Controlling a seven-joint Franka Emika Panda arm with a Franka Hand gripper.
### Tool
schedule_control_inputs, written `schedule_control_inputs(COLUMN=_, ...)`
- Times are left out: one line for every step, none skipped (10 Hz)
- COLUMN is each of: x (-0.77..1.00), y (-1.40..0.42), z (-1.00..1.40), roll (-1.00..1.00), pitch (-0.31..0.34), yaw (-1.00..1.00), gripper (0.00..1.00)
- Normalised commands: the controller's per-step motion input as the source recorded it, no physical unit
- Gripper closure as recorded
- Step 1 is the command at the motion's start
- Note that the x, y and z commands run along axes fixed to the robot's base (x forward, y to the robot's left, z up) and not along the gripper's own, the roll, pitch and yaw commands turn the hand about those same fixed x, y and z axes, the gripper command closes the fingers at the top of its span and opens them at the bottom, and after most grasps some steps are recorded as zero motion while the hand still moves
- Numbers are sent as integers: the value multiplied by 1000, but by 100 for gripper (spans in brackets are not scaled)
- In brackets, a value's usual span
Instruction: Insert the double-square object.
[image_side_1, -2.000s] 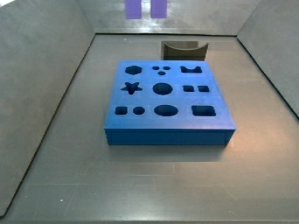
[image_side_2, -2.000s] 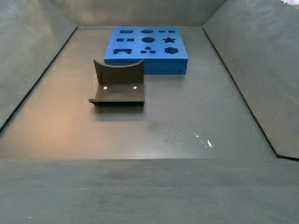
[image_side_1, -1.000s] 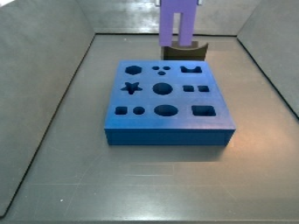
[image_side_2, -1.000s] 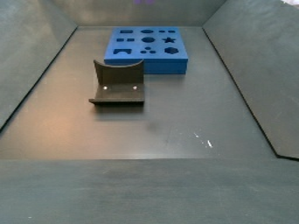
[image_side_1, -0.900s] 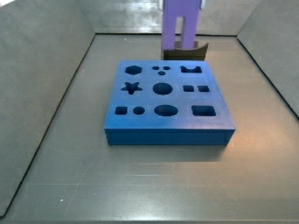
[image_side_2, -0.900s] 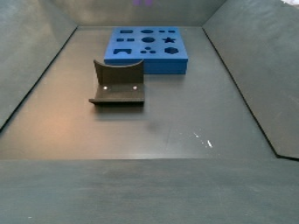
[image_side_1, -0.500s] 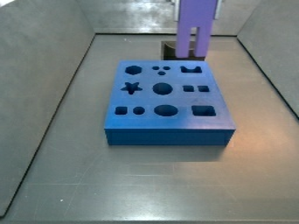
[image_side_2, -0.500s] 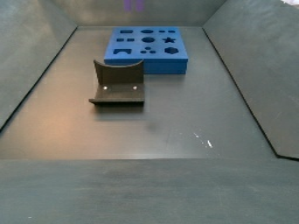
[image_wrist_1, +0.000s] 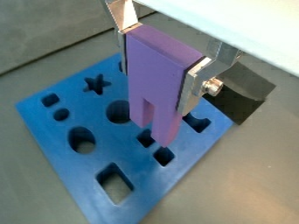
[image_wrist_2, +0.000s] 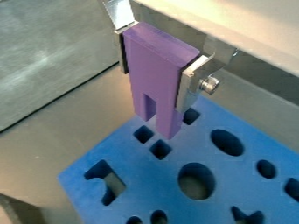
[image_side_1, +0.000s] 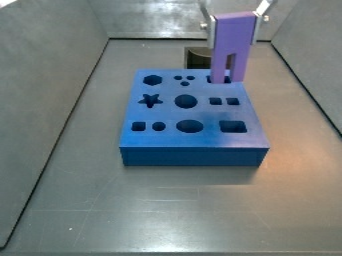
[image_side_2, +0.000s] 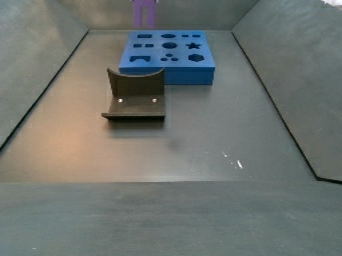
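Note:
My gripper (image_wrist_1: 160, 61) is shut on the double-square object (image_wrist_1: 158, 83), a tall lavender-purple block held upright with its two prongs pointing down. It also shows in a wrist view (image_wrist_2: 158, 83) and in both side views (image_side_1: 234, 50) (image_side_2: 143, 12). It hangs above the blue board (image_side_1: 194, 156), over the far right part, with the prong tips just above the top face. Two small square holes (image_wrist_1: 146, 137) lie side by side right below the prongs. The silver fingers (image_wrist_2: 193, 83) clamp the block's upper sides.
The dark fixture (image_side_2: 134, 95) with a curved notch stands on the grey floor beside the board, and shows behind the block in a side view (image_side_1: 201, 57). Grey walls enclose the floor. The board has several other holes, among them a star (image_side_1: 151, 100).
The gripper has carried the purple block down and to the right, from the back wall to above the board's far right part.

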Motion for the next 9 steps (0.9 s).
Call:
schedule_control_inputs(x=774, y=0, z=-789, roll=147, pitch=123, yaw=-237, gripper=100)
schedule_control_inputs(x=640, y=0, z=-751, roll=127, pitch=116, yaw=-369, gripper=100)
schedule_control_inputs(x=374, y=0, z=-297, roll=24, pitch=127, yaw=-209, gripper=100)
schedule_control_inputs(x=117, y=0, z=0, roll=0, pitch=66, yaw=0, gripper=100)
schedule_control_inputs(x=0, y=0, z=0, roll=0, pitch=11, yaw=0, gripper=100)
schedule_control_inputs(x=0, y=97, z=-126, roll=109, pitch=19, yaw=0, gripper=100)
schedule_control_inputs(x=-60, y=80, z=-469, roll=189, pitch=0, yaw=0, gripper=100)
schedule_control_inputs(x=-351, y=40, z=-403, roll=94, pitch=-77, yaw=0, gripper=100)
schedule_control_inputs(x=-383, y=17, z=-237, roll=0, pitch=-60, yaw=0, gripper=100)
